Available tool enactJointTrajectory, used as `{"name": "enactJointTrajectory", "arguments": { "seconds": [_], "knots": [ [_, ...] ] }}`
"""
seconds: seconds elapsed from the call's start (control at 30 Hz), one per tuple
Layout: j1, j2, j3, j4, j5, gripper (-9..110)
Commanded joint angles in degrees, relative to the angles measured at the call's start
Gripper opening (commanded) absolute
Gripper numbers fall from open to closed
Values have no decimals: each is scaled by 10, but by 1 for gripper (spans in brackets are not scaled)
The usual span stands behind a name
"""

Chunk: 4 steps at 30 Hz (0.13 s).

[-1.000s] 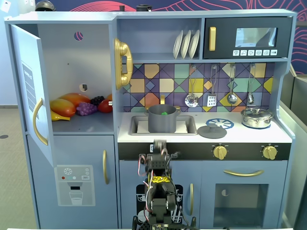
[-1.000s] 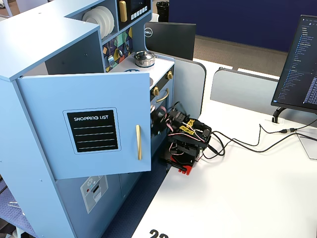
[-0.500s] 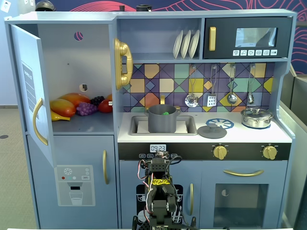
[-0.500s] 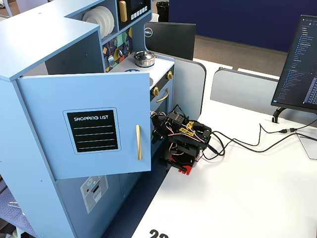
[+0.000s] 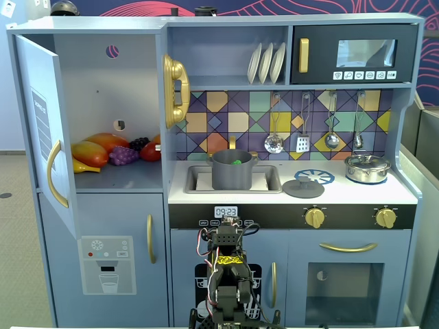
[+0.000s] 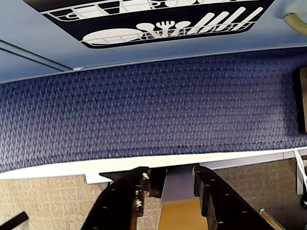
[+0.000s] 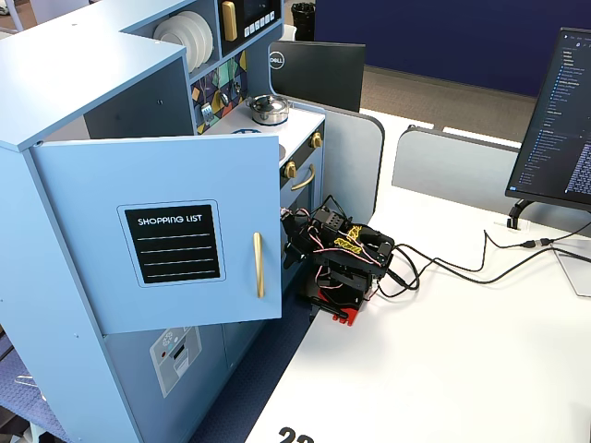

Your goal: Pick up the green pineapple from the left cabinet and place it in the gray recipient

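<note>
I see the arm point(image 5: 228, 274) folded low in front of the toy kitchen, below the counter's front edge, roughly centred under the sink. In a fixed view it sits on the white table point(image 7: 443, 369), right beside the kitchen's lower doors, cables trailing off to the right of that view.

Wrist view: the gripper point(image 6: 170, 179) comes in from the bottom edge, jaws parted with a clear gap, nothing between them. It points at the blue carpet strip and the kitchen's lower panel with the dish-rack graphic point(image 6: 158, 24).

The green pineapple point(image 5: 235, 162): I only see a small green patch inside the gray recipient point(image 5: 232, 170). The recipient stands in the sink point(image 5: 269, 179) near the counter's left end, set back from the front edge. Shape of the pineapple is too small to make out.

The left cabinet point(image 5: 103, 96) is past the counter's left edge, door point(image 5: 44, 130) swung open. On its shelf: orange and yellow fruit point(image 5: 92, 151), a purple grape bunch point(image 5: 123, 155), something red point(image 5: 151, 151) at the right.

On the counter: flat gray lid point(image 5: 303, 186) just right of the sink, near the middle. Shiny lidded pot point(image 5: 367, 168) at the back right corner. Two gold knobs point(image 5: 315, 217) on the front face below the front edge.
</note>
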Motion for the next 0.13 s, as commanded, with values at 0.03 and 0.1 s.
{"name": "enactJointTrajectory", "arguments": {
  "seconds": [0.03, 0.1],
  "knots": [
    [13, -4, 0, 98, -2, 4],
    [13, -4, 0, 98, -2, 4]
  ]
}}
